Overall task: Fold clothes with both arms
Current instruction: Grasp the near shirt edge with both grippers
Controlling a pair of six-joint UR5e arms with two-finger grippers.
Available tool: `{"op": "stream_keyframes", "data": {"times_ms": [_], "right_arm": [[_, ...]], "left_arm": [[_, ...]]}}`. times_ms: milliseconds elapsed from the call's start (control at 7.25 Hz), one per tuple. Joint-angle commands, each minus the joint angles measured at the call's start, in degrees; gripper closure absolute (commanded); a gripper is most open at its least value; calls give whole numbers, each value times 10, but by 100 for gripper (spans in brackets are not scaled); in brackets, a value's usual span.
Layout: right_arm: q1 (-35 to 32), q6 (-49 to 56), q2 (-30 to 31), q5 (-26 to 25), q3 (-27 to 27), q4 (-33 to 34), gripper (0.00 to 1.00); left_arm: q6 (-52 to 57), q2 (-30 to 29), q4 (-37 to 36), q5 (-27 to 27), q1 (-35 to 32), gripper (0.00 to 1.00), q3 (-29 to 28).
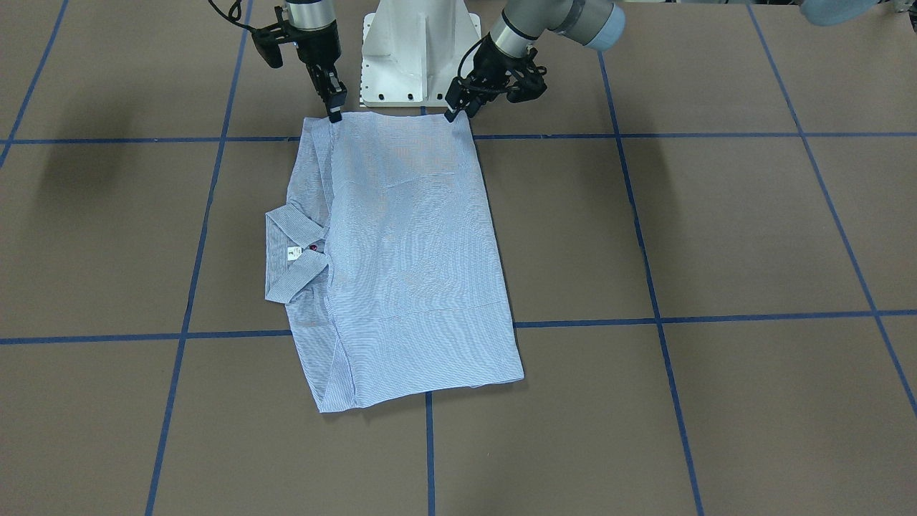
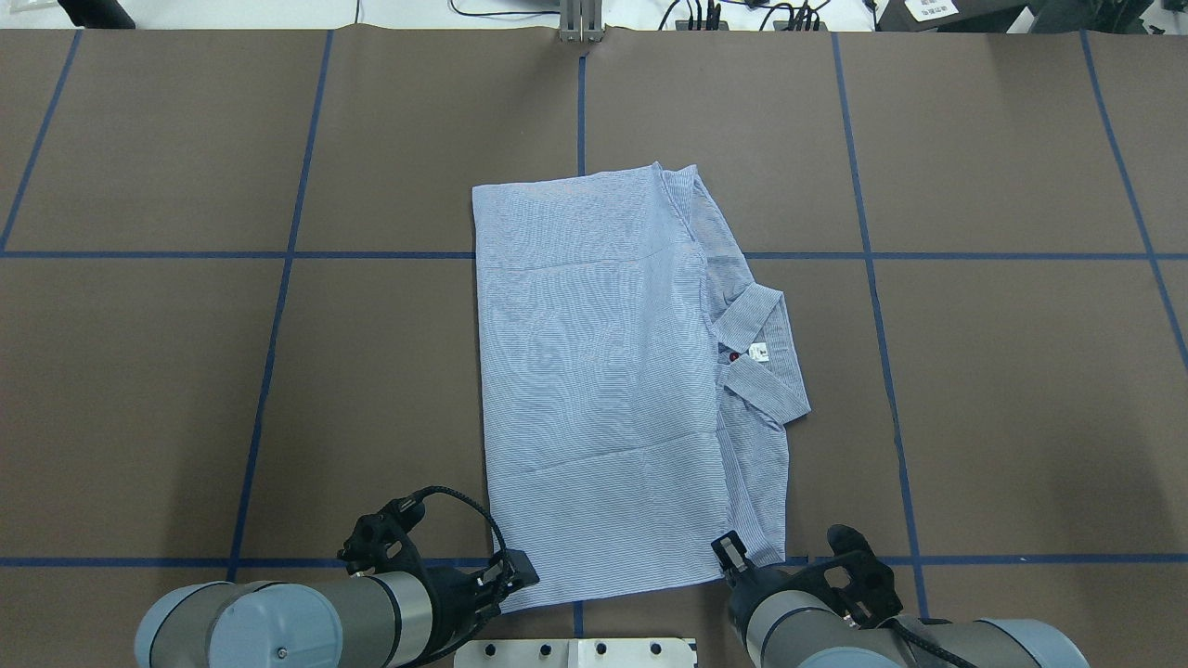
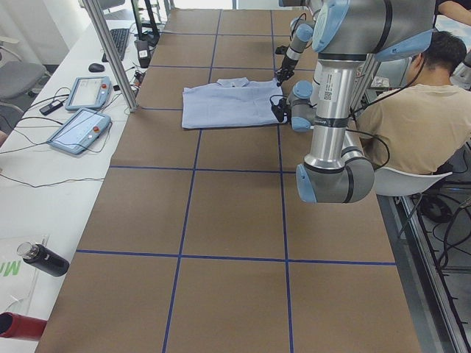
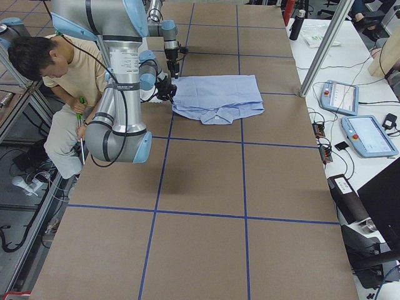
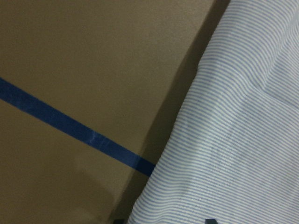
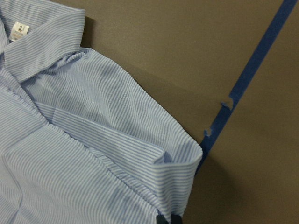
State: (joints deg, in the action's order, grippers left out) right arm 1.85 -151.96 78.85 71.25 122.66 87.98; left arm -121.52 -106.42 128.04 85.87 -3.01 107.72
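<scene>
Blue-and-white striped, the shirt (image 2: 594, 371) is laid flat on the brown table (image 2: 1021, 390), folded into a long rectangle just ahead of the white base (image 2: 575, 652). Its long axis runs straight away from the robot, from the near short edge by the base to the far short edge. The collar (image 2: 756, 320) and white neck tag (image 2: 758, 352) are turned toward the robot's right side.

The near short edge is judged to be what the coming move turns on, and each of its two corners is met by one tool. The right gripper (image 2: 729, 553) is set at the near corner on the collar side. Its jaws are drawn narrow and, in its wrist view, are seen closed on a rolled bit of the corner cloth. The left gripper (image 2: 516, 568) is placed at the other near corner, against the plain folded edge. Its jaws are seen part open, and cloth is not pinched between them.

Neither tool is nearer than the other, as each is matched to its own corner. The rest of the shirt is stretched out beyond both. A fold is therefore expected to be carried forward along the long axis, near edge toward far edge, with both corners kept level lest the rectangle be skewed.
</scene>
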Motion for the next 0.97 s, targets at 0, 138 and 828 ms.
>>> {"op": "stream_keyframes", "data": {"times_ms": [0, 138, 828], "right_arm": [[-1, 0, 0, -1, 0, 0, 100], [0, 0, 0, 0, 0, 0, 100], [-2, 0, 0, 0, 8, 0, 100]], "left_arm": [[1, 1, -1, -1, 0, 35, -11], [1, 1, -1, 0, 0, 36, -12], [1, 0, -4, 0, 1, 80, -9]]}}
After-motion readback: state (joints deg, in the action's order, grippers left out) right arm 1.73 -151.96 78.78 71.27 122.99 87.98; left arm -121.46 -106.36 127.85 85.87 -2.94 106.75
